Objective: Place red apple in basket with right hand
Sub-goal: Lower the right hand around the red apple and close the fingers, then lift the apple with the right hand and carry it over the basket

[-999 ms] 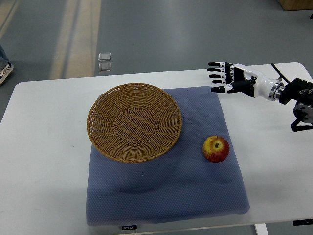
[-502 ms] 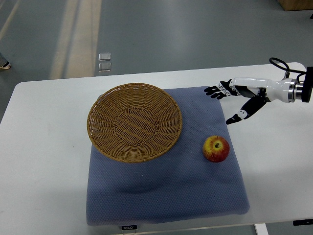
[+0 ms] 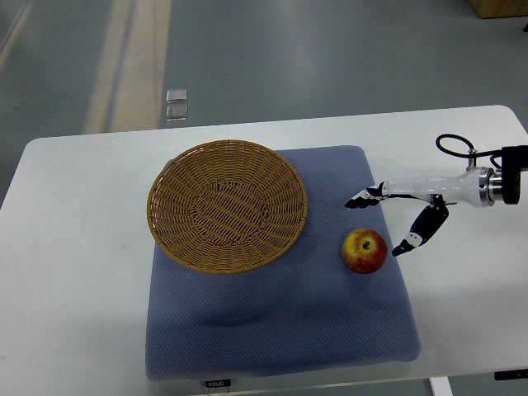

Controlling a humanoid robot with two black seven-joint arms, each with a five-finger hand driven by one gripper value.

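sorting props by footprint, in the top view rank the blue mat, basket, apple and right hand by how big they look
1. blue mat
2. basket
3. right hand, open fingers spread wider than the apple, though it sits nearer the camera, so this is unsure
4. apple

A woven wicker basket [image 3: 227, 206], its tan strands coarse and ribbed, sits on a blue-grey cloth mat [image 3: 280, 313] with a fine dimpled, matt weave. The red apple [image 3: 365, 250] shows smooth, waxy skin — red blending into yellow — with a faint sheen. The robot hand [image 3: 388, 219] looks like hard plastic: a glossy white shell, with black fingers [image 3: 363, 200] banded in white. At the wrist, a metallic ring [image 3: 488, 186] meets a black rubbery cable [image 3: 452, 145]. The tabletop [image 3: 74, 272] is smooth, white and matt — the floor [image 3: 272, 58] beyond it a dull grey-green, smooth-looking surface.
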